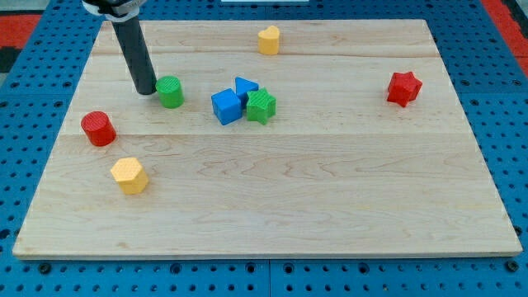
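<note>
1. Nearest us lie the yellow hexagon (129, 175) and red cylinder (98, 128).
2. Mid-board, our tip (146, 90) touches the green cylinder (170, 91); we carry no gripper.
3. Beside it cluster the blue cube (226, 106), blue triangle (245, 86) and green block (261, 106).
4. Farthest: red star (403, 88), yellow block (268, 40).

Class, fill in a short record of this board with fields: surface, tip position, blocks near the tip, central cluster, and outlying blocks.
Surface: wooden board on a blue pegboard
Tip: my tip at the view's upper left, right beside the green cylinder, on its left
Cluster: blue cube, blue triangle and green block bunched together at centre
Outliers: red cylinder and yellow hexagon at left; yellow block at top; red star at right
</note>
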Controlling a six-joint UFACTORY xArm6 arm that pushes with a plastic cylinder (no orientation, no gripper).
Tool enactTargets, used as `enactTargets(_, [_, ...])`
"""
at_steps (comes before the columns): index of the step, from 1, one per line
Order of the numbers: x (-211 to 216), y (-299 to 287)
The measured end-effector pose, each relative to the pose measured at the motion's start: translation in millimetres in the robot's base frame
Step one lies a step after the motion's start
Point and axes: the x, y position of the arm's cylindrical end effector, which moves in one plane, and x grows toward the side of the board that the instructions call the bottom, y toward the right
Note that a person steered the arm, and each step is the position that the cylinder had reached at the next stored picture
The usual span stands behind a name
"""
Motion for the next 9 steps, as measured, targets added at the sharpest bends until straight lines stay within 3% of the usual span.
enactTargets(7, [7.9, 35.9])
enactTargets(9, [-30.3, 40.4])
